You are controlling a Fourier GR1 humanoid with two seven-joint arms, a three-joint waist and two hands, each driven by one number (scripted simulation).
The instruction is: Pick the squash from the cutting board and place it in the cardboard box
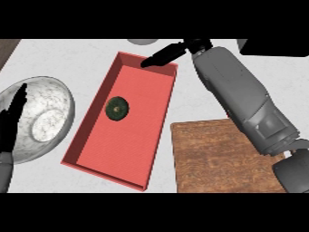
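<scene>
1. Lying inside the cardboard box (89, 149) already – squash (117, 108) sitting on the red floor, a little nearer the box's left wall than its right, about midway between the far and near ends.
2. Showing a round, dark green face upward with a pale spot at its centre, so seemingly resting on end – no long axis readable from above, no clear pointing direction.
3. Running long from the counter's far edge toward its near edge, tilted slightly – box's long axis, with the far right corner nearest the right hand (165, 55).
4. Hovering over that far right corner, fingers straight and close together, holding nothing – right hand clearly apart from the squash, which lies toward the near-left of it, down the box's length.
5. Sitting bare to the right of the box, by the counter's near edge – cutting board (217, 158), partly crossed by the right forearm.
6. Resting with fingers up and straight over the bowl (56, 97) at the counter's left edge – left hand (6, 122), farther from any needed move.
7. Judging the placing as done – likely only pulling the right arm away remaining.
</scene>
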